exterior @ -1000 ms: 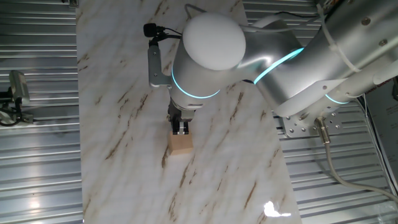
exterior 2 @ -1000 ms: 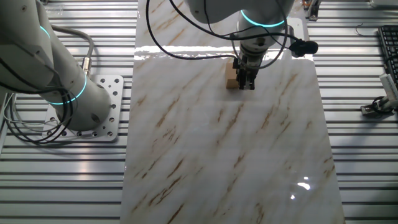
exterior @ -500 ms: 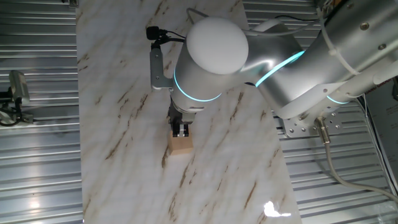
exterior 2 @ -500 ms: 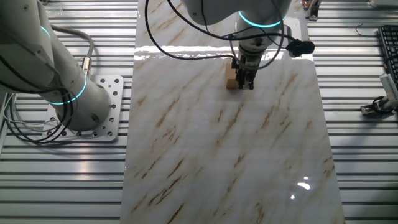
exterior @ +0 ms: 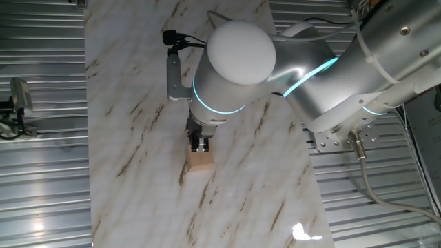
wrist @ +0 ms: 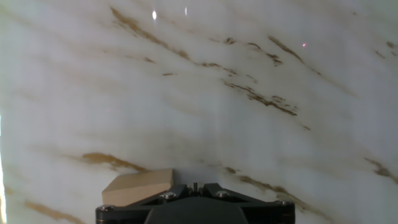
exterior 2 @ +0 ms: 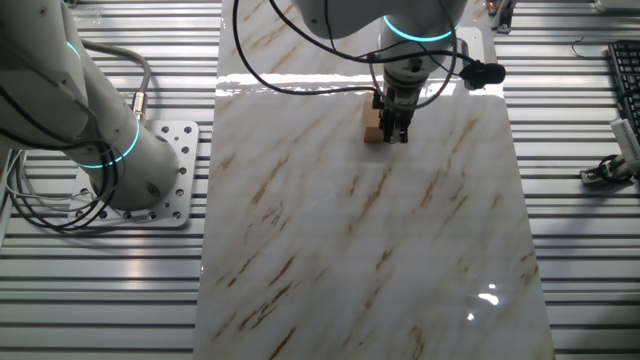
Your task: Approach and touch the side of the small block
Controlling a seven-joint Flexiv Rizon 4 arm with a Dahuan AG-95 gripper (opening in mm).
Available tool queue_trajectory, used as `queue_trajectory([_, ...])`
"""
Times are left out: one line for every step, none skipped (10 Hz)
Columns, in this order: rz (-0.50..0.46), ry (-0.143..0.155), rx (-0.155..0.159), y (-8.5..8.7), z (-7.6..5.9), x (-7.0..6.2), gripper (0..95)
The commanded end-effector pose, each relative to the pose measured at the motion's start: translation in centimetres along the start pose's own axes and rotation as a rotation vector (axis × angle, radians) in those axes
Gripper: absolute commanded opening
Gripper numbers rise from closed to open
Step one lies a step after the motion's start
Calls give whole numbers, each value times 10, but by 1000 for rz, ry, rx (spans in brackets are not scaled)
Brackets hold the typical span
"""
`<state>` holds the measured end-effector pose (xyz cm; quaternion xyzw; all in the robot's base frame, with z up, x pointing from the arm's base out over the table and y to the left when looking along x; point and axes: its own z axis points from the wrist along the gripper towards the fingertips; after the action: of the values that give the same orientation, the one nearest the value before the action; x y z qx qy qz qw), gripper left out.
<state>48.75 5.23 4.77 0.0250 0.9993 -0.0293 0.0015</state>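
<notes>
The small block [exterior: 199, 160] is a light tan wooden cube on the marble board. It also shows in the other fixed view [exterior 2: 371, 127] and at the bottom left of the hand view [wrist: 138, 186]. My gripper [exterior: 201, 145] stands upright with its tip down at the block's far side, touching or nearly touching it. In the other fixed view the gripper [exterior 2: 396, 136] is right beside the block. In the hand view the jaws sit together at the bottom edge with only a thin slit between them, holding nothing.
The white marble board [exterior 2: 360, 250] with brown veins lies on a ribbed metal table. My arm's base [exterior 2: 140, 170] stands on a bolted plate at the left. A small black camera [exterior 2: 488, 74] juts from the wrist. A keyboard [exterior 2: 625, 90] lies at the far right.
The wrist shifted very slightly between one second ago and half a second ago; since then nothing has visibly moved. The block stays in place.
</notes>
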Motion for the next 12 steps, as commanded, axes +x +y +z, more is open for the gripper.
queue_trajectory([-20,4,14,0,0,0,0])
queue_trajectory([-16,4,18,0,0,0,0])
queue_trajectory([-14,6,17,-1,-1,0,0])
queue_trajectory([-12,6,15,-1,-1,0,0])
queue_trajectory([-9,6,15,-1,-1,0,0])
queue_trajectory([-4,6,15,-1,-1,0,0])
queue_trajectory([1,8,14,-1,-1,0,0])
queue_trajectory([8,8,14,-1,-1,0,0])
queue_trajectory([9,7,13,-1,-1,0,0])
queue_trajectory([8,7,6,-1,-1,0,0])
queue_trajectory([8,14,-5,-1,-1,0,0])
queue_trajectory([3,29,-14,-1,-1,0,0])
